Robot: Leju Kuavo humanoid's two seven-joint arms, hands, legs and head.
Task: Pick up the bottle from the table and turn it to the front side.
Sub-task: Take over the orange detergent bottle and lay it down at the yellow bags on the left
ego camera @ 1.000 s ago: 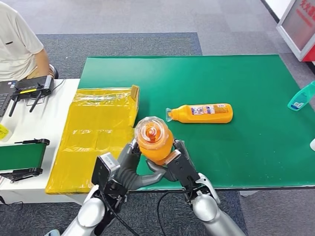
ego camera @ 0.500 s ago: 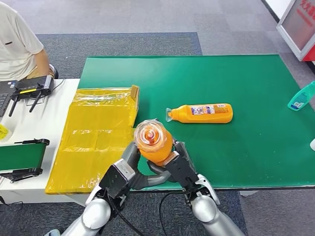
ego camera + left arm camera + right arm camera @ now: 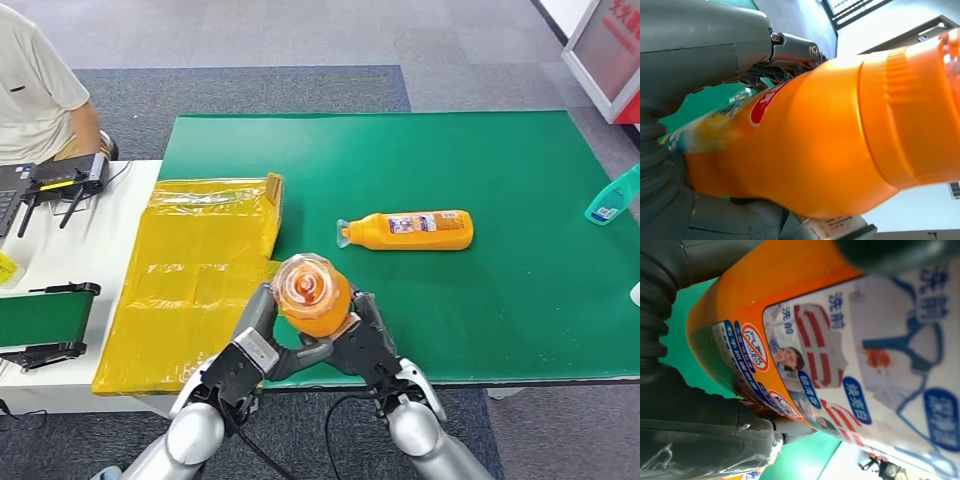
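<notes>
Orange bottle held upright above green mat's near edge.
Left hand and right hand both grip it, cap up.

Lab-like test space: green-matted table, grey carpet tiles, seated person with laptop.

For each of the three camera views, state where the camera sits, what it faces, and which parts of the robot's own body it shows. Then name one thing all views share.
Head view: high on the body, looking forward and down at the green table; both arms, left hand, right hand.
Left wrist view: behind the left hand, facing the held orange bottle.
Right wrist view: behind the right hand, facing the bottle's label.
Shared: the held orange bottle.
</notes>
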